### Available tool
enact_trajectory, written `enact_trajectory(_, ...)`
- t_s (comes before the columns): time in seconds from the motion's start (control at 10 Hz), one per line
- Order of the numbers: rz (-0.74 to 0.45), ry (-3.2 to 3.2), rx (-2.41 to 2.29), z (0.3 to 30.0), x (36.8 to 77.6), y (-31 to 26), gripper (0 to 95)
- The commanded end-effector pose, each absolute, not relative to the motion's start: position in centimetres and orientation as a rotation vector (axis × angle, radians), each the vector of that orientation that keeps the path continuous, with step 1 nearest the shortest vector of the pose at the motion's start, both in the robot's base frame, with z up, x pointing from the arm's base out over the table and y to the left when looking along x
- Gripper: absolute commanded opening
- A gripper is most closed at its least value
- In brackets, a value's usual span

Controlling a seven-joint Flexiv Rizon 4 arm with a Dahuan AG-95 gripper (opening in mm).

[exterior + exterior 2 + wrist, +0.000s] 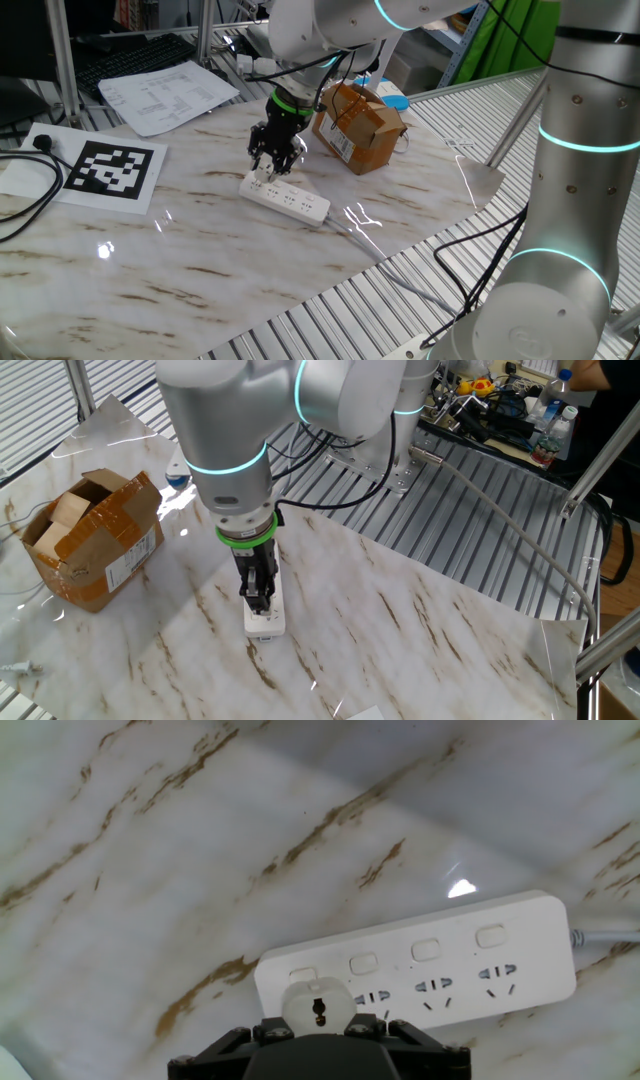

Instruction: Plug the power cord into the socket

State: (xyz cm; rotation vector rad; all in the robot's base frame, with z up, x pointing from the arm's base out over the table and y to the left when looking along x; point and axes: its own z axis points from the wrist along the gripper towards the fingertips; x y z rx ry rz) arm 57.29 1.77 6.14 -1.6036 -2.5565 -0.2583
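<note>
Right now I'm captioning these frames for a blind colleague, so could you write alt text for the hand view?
The end effector holds a small white plug right at one end of a white power strip lying on a marble-patterned table. Three outlets with a button above each show along the strip, and its pale cable leaves at the right edge.

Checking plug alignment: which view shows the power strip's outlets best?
The hand view: the power strip shows outlet slots and switches clearly. One fixed view shows it small; the other shows only its end below the arm.
</note>
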Motion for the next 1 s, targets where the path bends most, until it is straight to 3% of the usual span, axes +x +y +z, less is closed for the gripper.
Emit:
enact_trajectory(0.1, -0.253, -2.566, -1.607, 6.0, 57.33, 1.79, 0.0)
enact_trajectory(1.0, -0.239, -2.582, -1.616, 5.68, 57.33, 1.97, 0.0)
